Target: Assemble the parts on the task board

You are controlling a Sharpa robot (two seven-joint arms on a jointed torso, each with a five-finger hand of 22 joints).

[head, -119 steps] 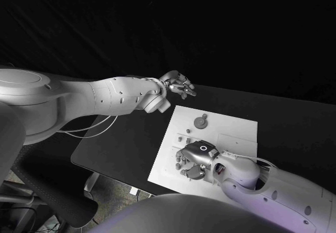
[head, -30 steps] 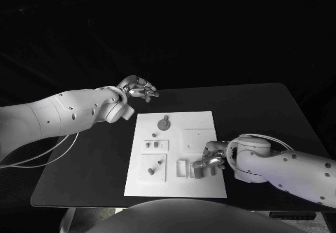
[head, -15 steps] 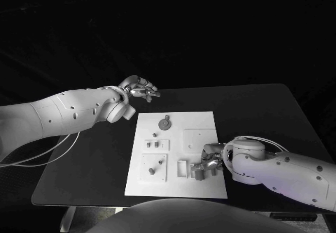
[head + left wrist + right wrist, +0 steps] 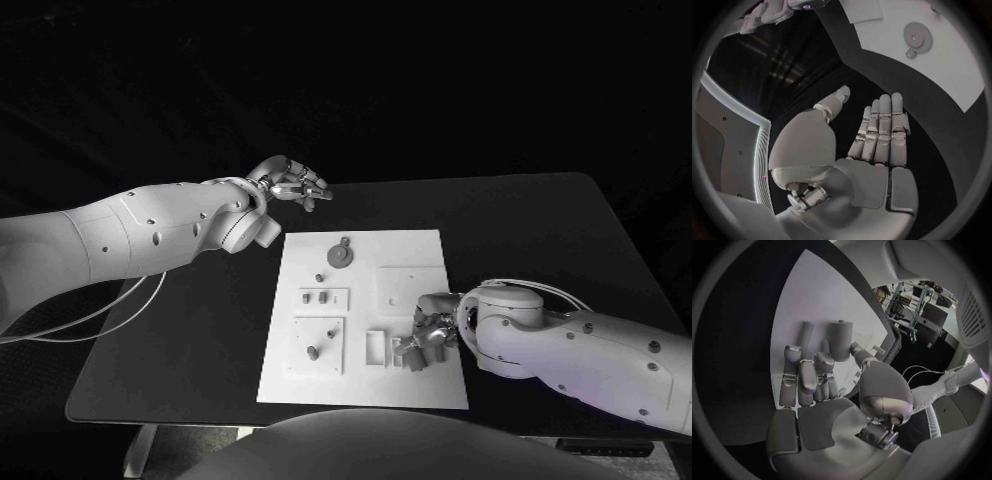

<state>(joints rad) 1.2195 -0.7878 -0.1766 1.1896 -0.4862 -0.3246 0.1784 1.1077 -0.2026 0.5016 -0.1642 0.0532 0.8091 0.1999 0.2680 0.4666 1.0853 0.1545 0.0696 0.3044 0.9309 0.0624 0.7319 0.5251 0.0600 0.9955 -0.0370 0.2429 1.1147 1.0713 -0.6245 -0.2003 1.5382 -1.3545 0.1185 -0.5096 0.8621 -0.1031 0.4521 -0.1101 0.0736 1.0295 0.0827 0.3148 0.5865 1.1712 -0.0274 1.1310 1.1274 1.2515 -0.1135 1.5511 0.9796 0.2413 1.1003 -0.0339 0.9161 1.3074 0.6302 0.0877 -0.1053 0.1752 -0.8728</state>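
Right robot hand (image 4: 811, 385) fingers over cylindrical parts (image 4: 841, 340); head view hides contact.

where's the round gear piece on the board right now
In the head view the round gear lies flat near the far edge of the task board, toward the robot's left, with the left robot hand hovering off the board beyond it.
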